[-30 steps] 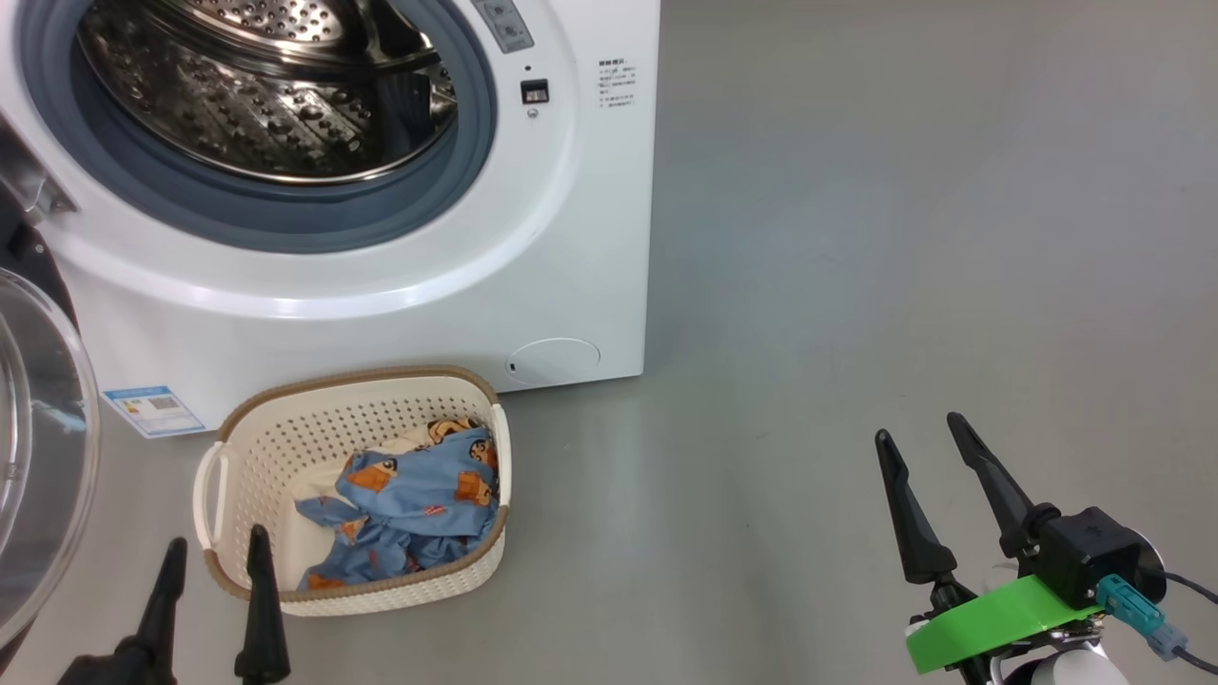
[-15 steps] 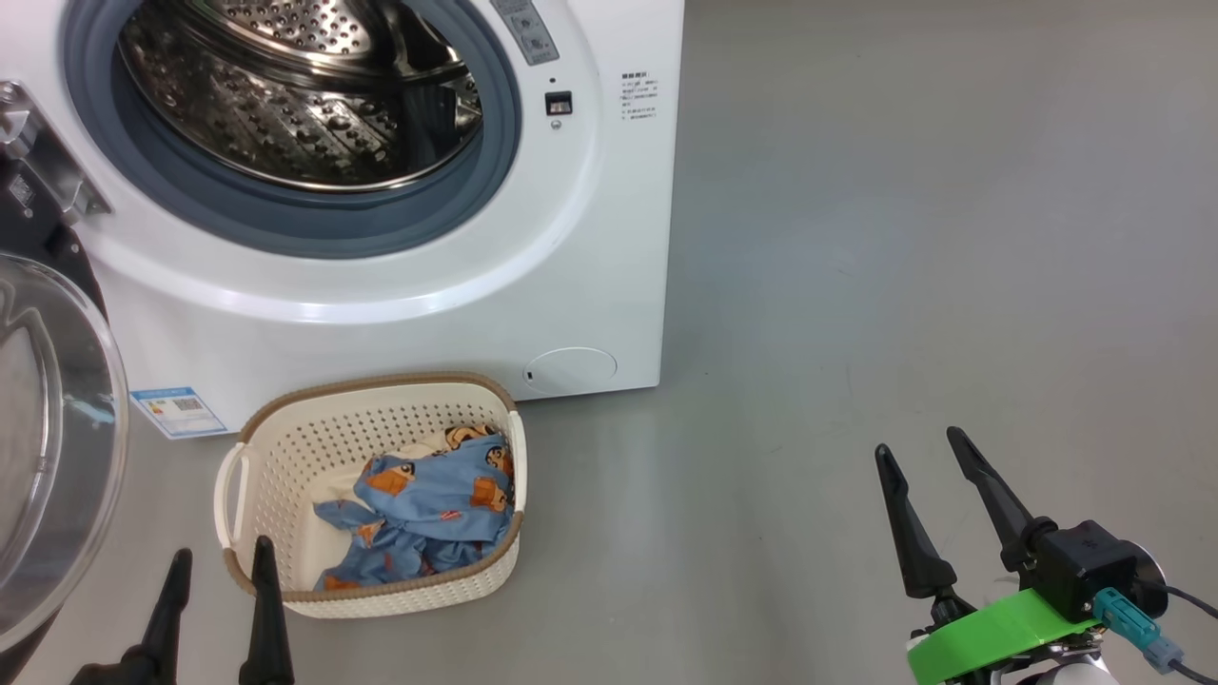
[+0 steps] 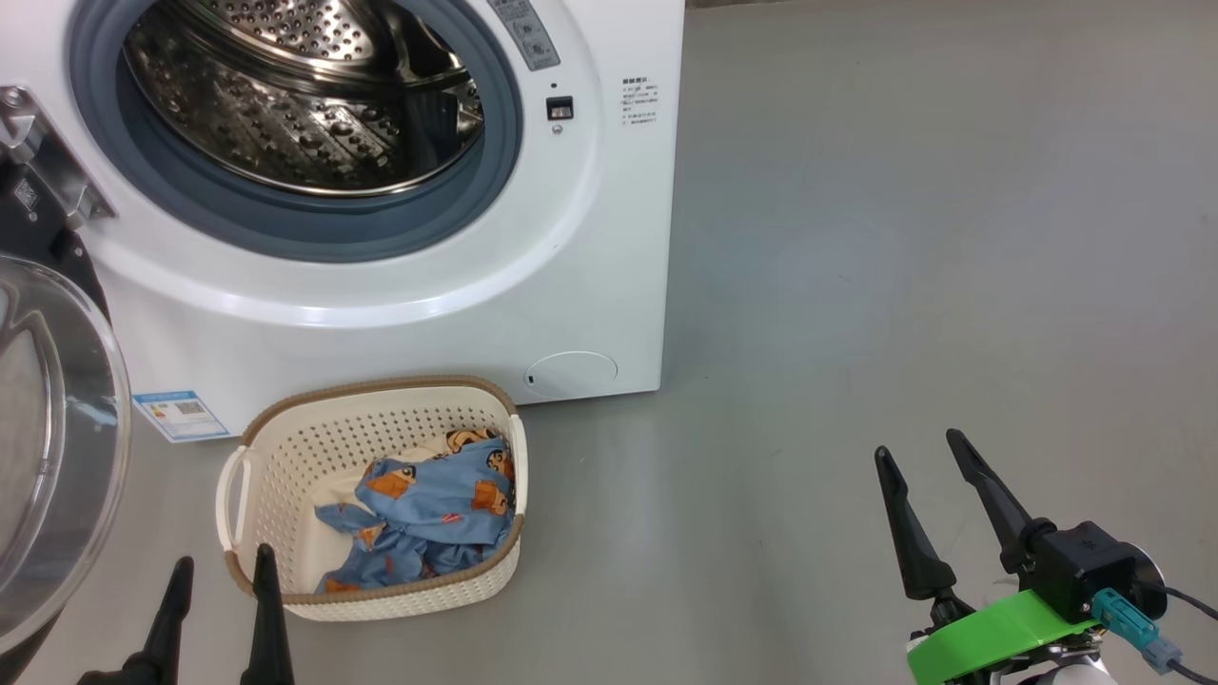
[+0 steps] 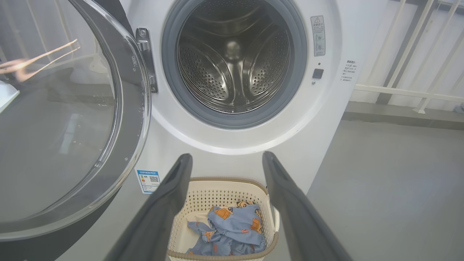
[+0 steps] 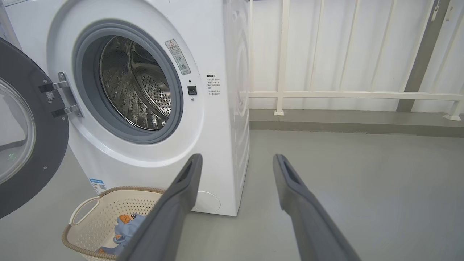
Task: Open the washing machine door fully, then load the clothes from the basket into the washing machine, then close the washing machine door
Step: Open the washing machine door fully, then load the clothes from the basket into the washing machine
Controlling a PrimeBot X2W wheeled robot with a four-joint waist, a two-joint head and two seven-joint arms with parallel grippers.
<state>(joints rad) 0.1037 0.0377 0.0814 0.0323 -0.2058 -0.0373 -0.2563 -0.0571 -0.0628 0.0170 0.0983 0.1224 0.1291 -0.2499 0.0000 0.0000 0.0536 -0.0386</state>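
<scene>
since a second ago the head view has slid a little, so the washing machine [image 3: 381, 314] and the basket [image 3: 419, 595] sit further right in it (the camera's shift, not theirs). the clothes [image 3: 428, 514] lie as they did, and both grippers keep their fingers spread wide, holding nothing. the left gripper [image 3: 223, 557] hovers at the basket's near left edge. the right gripper [image 3: 918, 443] is well apart over grey floor [image 3: 856, 238], which runs open past the machine's right side to a white railing [image 5: 344, 95]. the washing machine door [image 4: 134, 108] stands swung open at the left, near the left gripper. the steel drum [image 3: 304, 114] shows its perforated wall. the basket, just before the machine, holds blue bear-print fabric over a cream piece.
</scene>
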